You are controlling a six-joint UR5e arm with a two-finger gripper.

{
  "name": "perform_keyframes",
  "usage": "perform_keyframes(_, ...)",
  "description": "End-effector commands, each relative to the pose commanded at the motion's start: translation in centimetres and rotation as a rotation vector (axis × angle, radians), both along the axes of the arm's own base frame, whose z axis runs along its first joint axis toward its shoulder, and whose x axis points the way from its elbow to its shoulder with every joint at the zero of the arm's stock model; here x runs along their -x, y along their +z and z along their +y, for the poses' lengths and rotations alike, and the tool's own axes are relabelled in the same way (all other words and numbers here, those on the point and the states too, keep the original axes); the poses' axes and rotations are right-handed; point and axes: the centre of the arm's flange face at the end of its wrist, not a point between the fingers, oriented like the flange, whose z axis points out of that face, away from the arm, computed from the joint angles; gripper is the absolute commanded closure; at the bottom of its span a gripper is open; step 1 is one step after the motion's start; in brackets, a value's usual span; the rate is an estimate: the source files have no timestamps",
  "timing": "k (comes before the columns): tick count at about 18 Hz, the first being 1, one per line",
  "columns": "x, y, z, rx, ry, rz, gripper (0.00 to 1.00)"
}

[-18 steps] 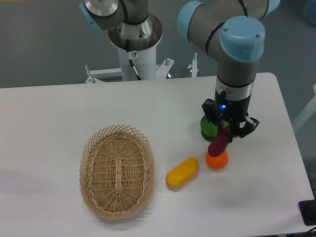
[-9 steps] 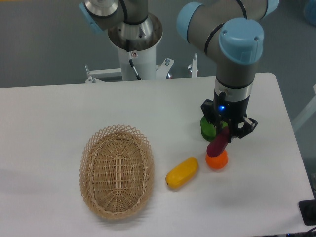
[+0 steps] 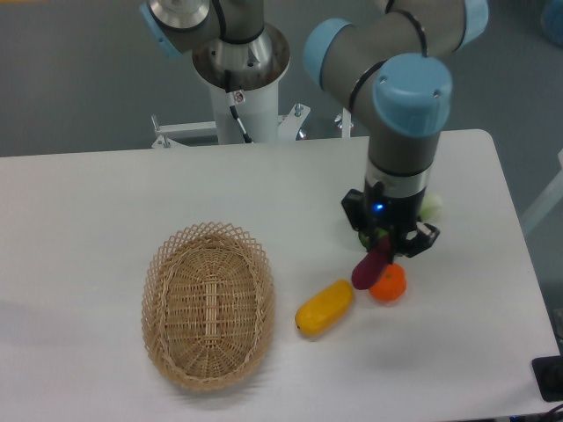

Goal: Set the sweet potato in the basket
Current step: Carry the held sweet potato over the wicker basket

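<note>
A robot arm reaches down over the right side of a white table point(image 3: 106, 193). Its gripper point(image 3: 383, 249) has its fingers closed on the sweet potato point(image 3: 371, 265), a slim dark purplish-red tuber that hangs tilted from the jaws, its lower end pointing down and to the left. The sweet potato sits in front of a round orange point(image 3: 389, 283), which lies on the table just below the gripper; whether they touch cannot be told. To the left of the orange lies a plump yellow fruit point(image 3: 324, 307). Further left, well apart from the gripper, stands the oval wicker basket point(image 3: 208, 303). A green object point(image 3: 365, 236) shows partly behind the gripper.
</note>
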Motion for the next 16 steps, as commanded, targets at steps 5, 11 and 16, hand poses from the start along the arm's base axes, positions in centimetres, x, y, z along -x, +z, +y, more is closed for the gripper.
perform_keyframes(5,-7.1,-2.5,5.0,0.000,0.043,-0.031,0.66)
perform_keyframes(11,-14.0,-8.6,8.6,-0.069,0.038,0.014,0.66)
perform_keyframes(16,-16.2,-12.6,9.6,-0.043,0.006,-0.006,0.66)
